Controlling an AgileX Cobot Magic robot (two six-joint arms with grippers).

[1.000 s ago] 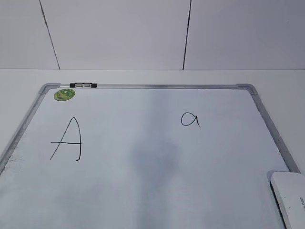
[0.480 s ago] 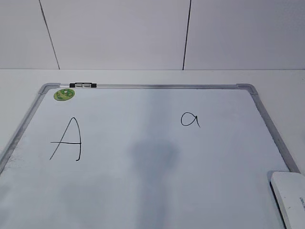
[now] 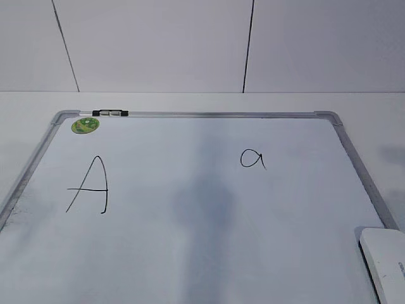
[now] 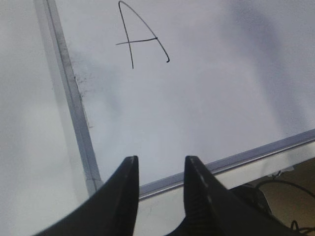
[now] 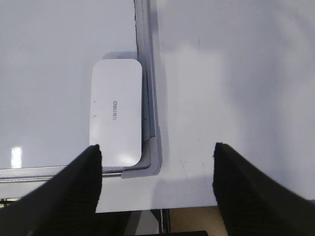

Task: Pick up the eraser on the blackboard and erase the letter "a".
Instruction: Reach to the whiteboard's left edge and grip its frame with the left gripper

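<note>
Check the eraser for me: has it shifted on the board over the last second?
No. In the exterior view the eraser sits in the same spot against the blackboard's near right frame corner, and neither tool touches it.

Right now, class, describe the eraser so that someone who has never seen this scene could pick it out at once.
Find the blackboard, a big white board in a silver-grey frame. Go to its near right corner: the eraser lies flat there, against the frame. It is a white rounded-rectangular block with small grey lettering, unlike the slim black-and-clear marker on the far edge.
</note>
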